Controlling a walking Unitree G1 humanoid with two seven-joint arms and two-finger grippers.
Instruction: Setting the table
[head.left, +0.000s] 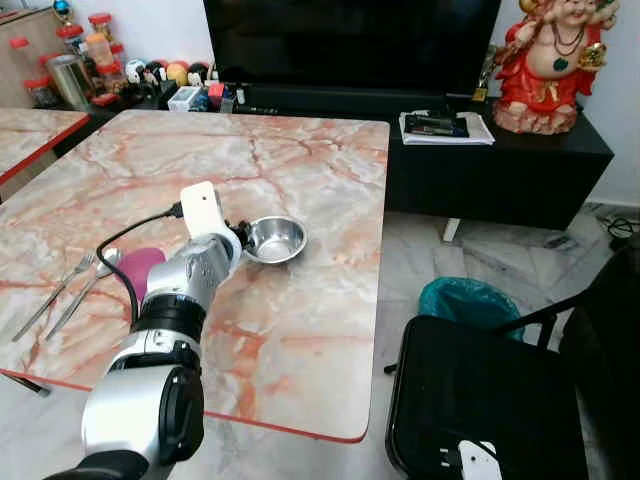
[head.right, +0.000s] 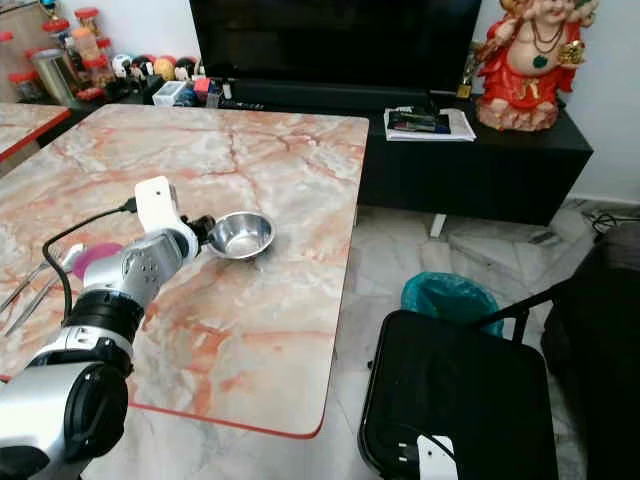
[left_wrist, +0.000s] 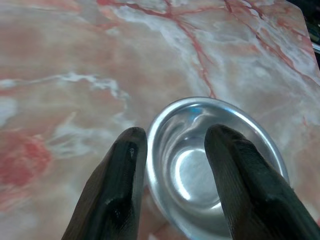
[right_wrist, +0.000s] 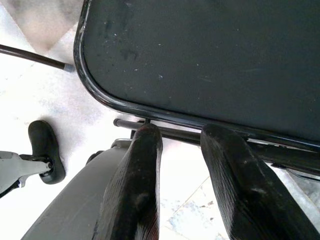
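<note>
A small steel bowl sits on the marble table, right of its middle. My left gripper is at the bowl's near-left rim. In the left wrist view the gripper is open and straddles the rim, one finger outside the bowl and one inside it. A pink dish lies to the left, partly hidden by my forearm. Beside it lie a fork and a spoon. My right gripper hangs open, just off the edge of a black chair seat.
A black chair stands at the table's right front corner, with a teal bin behind it. A dark TV cabinet with a red figurine lines the back wall. Jars and small items crowd the far left.
</note>
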